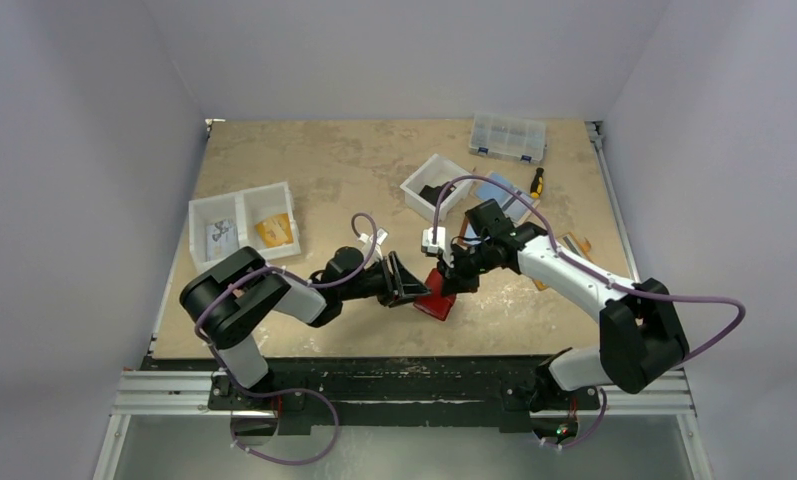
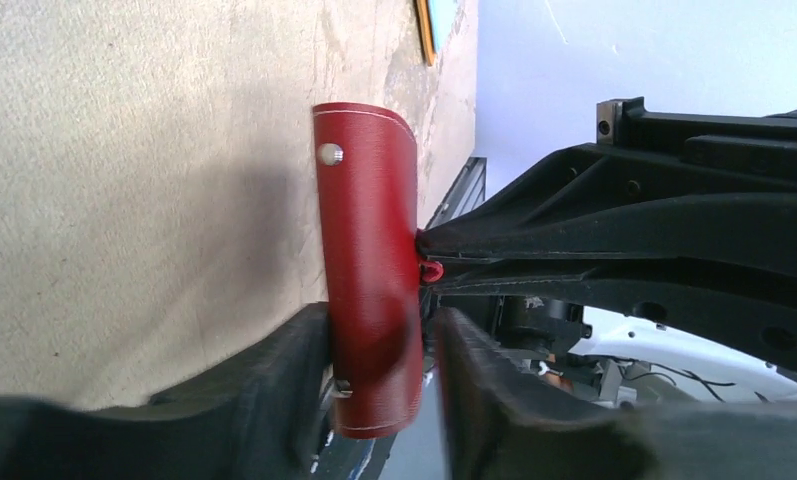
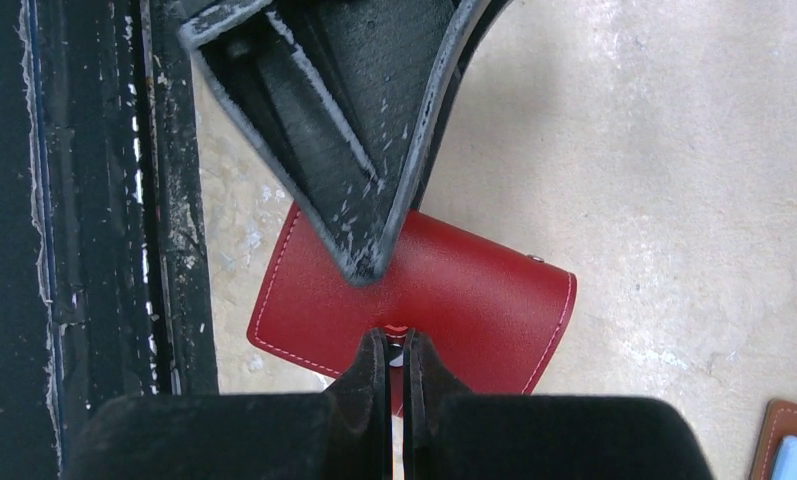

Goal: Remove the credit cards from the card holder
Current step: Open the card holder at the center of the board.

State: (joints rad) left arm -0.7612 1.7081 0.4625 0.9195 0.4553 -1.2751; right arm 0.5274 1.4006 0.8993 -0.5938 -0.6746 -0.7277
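**A:** Fingers in the top view?
**B:** Left gripper (image 1: 419, 290) and right gripper (image 1: 452, 283) are seen meeting at the card holder (image 1: 436, 303), centre of the table (image 1: 324, 180), close to its near edge. Grasp detail isn't resolved there.
**A:** Left wrist?
**B:** Card holder is clamped between the left fingers (image 2: 284, 390), folded closed, snap stud (image 2: 329, 153) showing. Strap tab (image 2: 431, 270) is pinched by the right tips.
**A:** Right wrist?
**B:** Right fingers (image 3: 369, 370) are pressed nearly together on the strap tab. Credit cards aren't seen, presumably inside.
**A:** Risks?
**B:** Strap tab could be lost from that thin pinch if yanked. Card holder could be dragged out of the left clamp, or over the near edge, should the snap resist.
**A:** Writing?
**B:** None readable, no brand seen.
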